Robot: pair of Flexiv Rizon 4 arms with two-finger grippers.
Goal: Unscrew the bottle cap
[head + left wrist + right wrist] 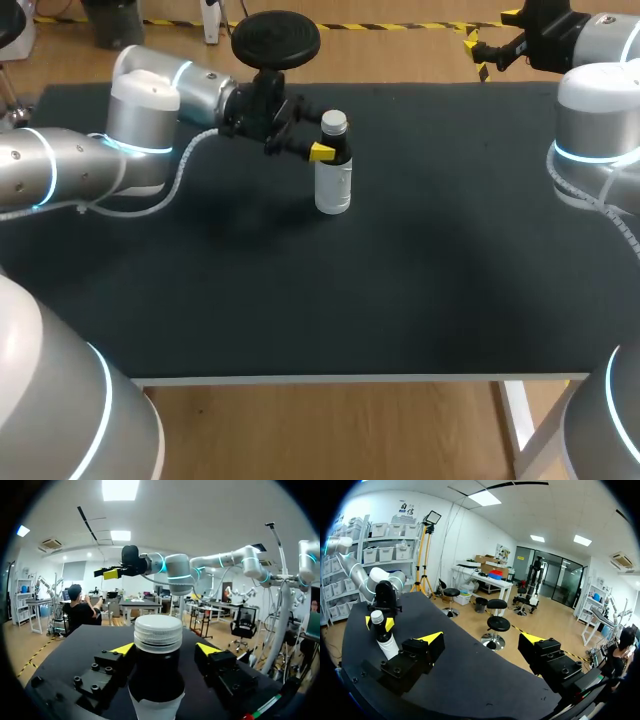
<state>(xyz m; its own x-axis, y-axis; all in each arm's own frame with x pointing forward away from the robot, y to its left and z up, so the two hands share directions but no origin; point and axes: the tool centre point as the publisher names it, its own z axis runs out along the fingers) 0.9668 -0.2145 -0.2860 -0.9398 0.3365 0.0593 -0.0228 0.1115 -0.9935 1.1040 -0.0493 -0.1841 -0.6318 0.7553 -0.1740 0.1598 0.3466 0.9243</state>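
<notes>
A white bottle (333, 185) with a dark neck and a white ribbed cap (334, 123) stands upright on the black table top, left of the middle and toward the back. My left gripper (331, 149) comes in level from the left and straddles the neck just under the cap. In the left wrist view the cap (158, 630) sits between the fingertips (207, 648), and a small gap shows beside the neck, so the gripper is open. My right gripper (478, 56) hangs open at the far right back edge, well away from the bottle (384, 639).
The black table top (400, 280) stretches wide in front of and right of the bottle. Its white front edge (350, 379) runs across the near side. My right arm's elbow (595, 130) stands over the table's right edge.
</notes>
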